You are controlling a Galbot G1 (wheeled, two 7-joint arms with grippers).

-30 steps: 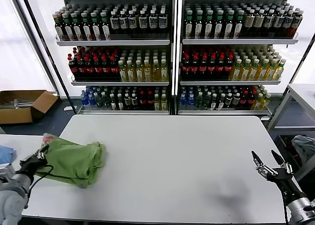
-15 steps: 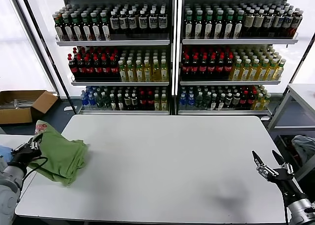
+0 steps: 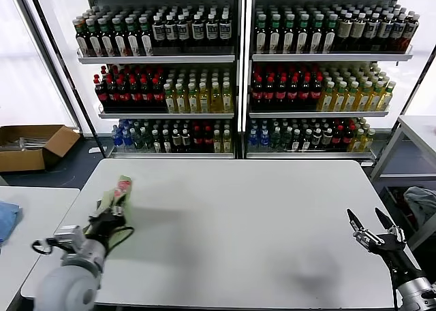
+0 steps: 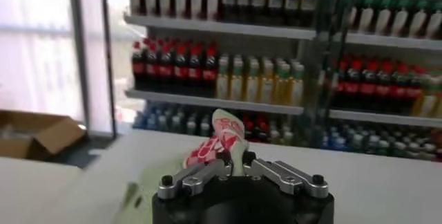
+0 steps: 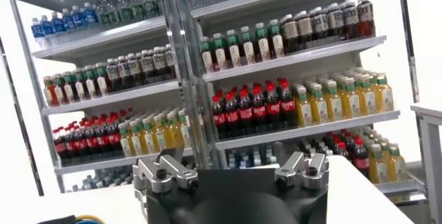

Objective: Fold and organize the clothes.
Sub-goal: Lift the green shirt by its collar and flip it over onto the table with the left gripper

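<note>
Shirt (image 3: 116,197) pinched by left gripper (image 3: 109,219) fingers.

Left gripper (image 3: 112,214) clamped, right gripper (image 3: 368,227) spread.

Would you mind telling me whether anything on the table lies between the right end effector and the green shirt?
Nothing visible does. The shirt is bunched in the left end effector near the table's left edge, while the right end effector hovers open at the right edge, with only bare tabletop between them.
</note>
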